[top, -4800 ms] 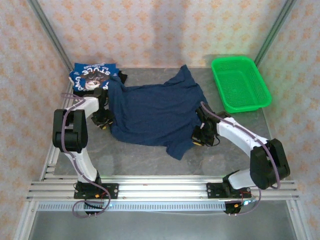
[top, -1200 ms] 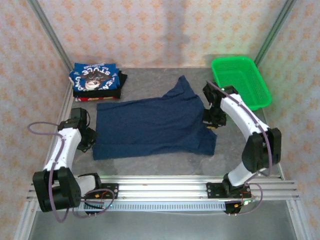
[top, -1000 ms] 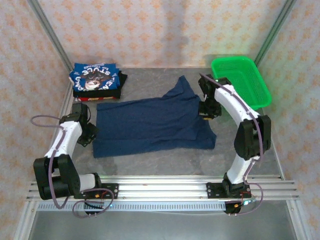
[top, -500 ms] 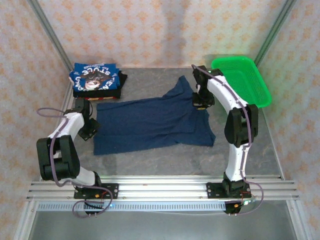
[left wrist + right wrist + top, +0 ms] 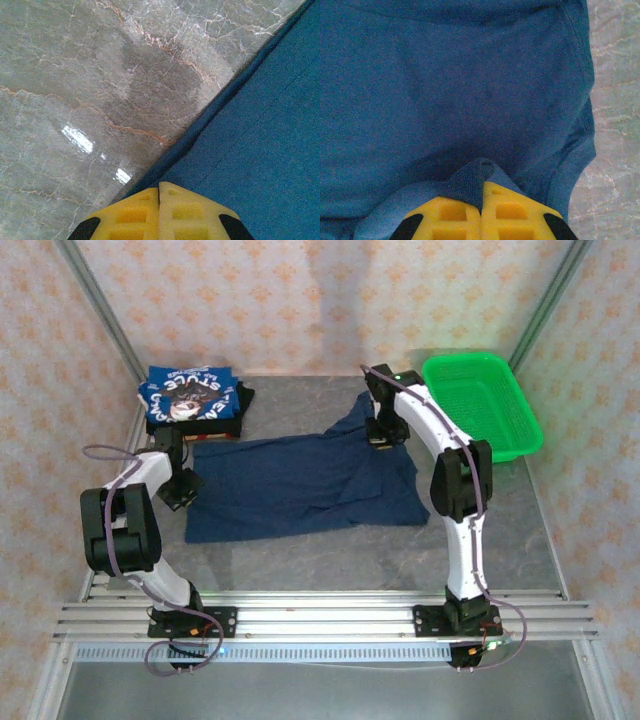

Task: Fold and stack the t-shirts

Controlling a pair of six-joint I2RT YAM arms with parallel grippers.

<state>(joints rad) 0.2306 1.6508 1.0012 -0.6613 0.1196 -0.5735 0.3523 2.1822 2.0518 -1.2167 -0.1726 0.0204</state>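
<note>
A: Where is the dark navy cloth t-shirt (image 5: pixel 300 480) lying?
B: Mid grey stone worktop (image 5: pixel 330 560); right fingers (image 5: pixel 512 212) pinching its far-edge fold, left fingers (image 5: pixel 131 215) sitting closed at its left edge, bare stone beyond.

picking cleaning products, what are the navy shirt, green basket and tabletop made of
Navy t-shirt: soft matte knit cloth, likely cotton; it wrinkles and has stitched hems. Green basket: moulded plastic mesh, judging by its fine grid. Tabletop: glossy grey stone or stone-look laminate; veins and glare spots.
</note>
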